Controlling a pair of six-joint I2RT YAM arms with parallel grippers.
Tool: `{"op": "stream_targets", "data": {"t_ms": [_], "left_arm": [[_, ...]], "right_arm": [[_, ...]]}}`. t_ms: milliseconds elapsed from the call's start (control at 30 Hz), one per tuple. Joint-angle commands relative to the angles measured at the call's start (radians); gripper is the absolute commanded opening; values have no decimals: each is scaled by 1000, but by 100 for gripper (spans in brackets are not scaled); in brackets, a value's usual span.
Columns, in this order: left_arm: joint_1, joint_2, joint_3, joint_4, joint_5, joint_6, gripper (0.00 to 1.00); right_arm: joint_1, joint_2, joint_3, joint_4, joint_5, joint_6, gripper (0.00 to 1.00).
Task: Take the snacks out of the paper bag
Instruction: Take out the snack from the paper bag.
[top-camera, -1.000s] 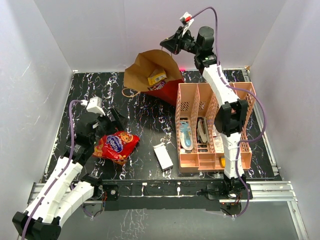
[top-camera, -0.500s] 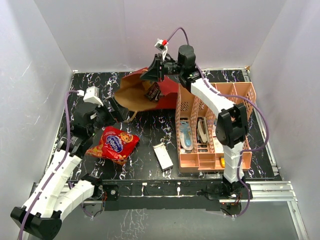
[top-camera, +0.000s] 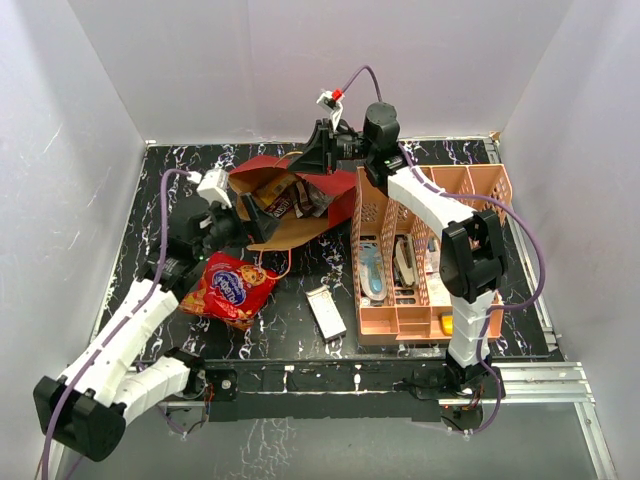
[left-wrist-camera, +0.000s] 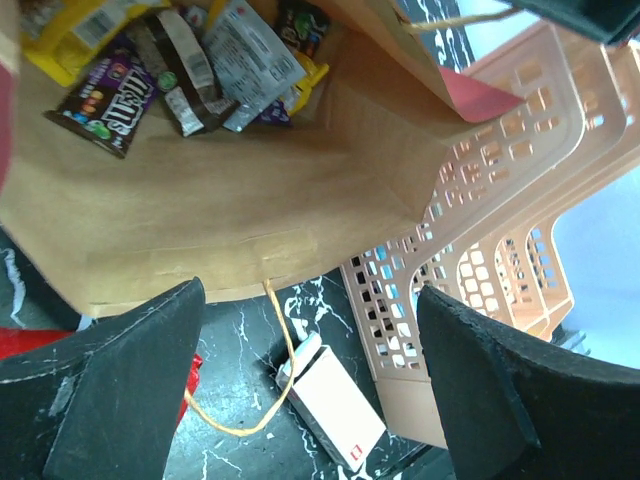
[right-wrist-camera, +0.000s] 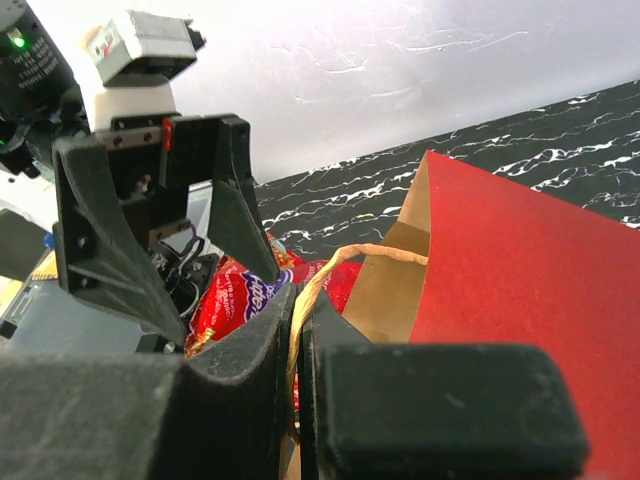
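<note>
The dark red paper bag (top-camera: 290, 228) lies tipped on its side, its brown mouth facing the front. Small snacks (top-camera: 290, 200) rest inside; the left wrist view shows these packets (left-wrist-camera: 170, 60) deep in the brown interior (left-wrist-camera: 230, 190). A large red cookie bag (top-camera: 230, 290) lies on the table outside. My left gripper (top-camera: 248, 208) is open at the bag's mouth, with nothing between its fingers (left-wrist-camera: 120, 380). My right gripper (right-wrist-camera: 298, 300) is shut on the tan cord handle (right-wrist-camera: 345, 258) at the bag's top edge, beside the red wall (right-wrist-camera: 520, 280).
A pink slotted rack (top-camera: 372, 180) with stationery stands right of the bag, and its wall (left-wrist-camera: 500, 200) is close to my right gripper. A small white box (top-camera: 326, 312) lies left of the rack. The loose second handle (left-wrist-camera: 250, 400) trails over the table.
My right gripper came down and left, tipping the bag from upright onto its side. My left gripper barely moved; the bag's mouth came to it.
</note>
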Motion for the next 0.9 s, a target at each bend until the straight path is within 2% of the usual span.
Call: {"op": "stream_targets", "data": {"t_ms": [0, 100, 233, 300, 400, 467, 600, 700, 867], "left_arm": [[-62, 57, 4, 92, 39, 110, 83], [-88, 131, 30, 113, 12, 210, 81], [-96, 225, 11, 221, -16, 316, 65], [-97, 230, -55, 359, -64, 346, 62], [-98, 232, -219, 698, -45, 450, 53], [-99, 287, -253, 811, -53, 516, 51], [-97, 421, -151, 715, -73, 641, 45], [-72, 511, -112, 693, -53, 689, 51], [-24, 659, -27, 684, -16, 679, 49]], "right_arm": [[0, -66, -4, 75, -14, 24, 8], [0, -74, -4, 74, -11, 21, 8], [0, -81, -1, 68, 6, 11, 8], [-1, -84, -1, 65, 19, 12, 8], [0, -87, -3, 66, 38, 16, 8], [0, -90, -2, 68, 39, 17, 8], [0, -92, 7, 65, 31, 17, 8], [0, -97, 9, 60, 29, 14, 8], [0, -102, 3, 60, 27, 10, 8]]}}
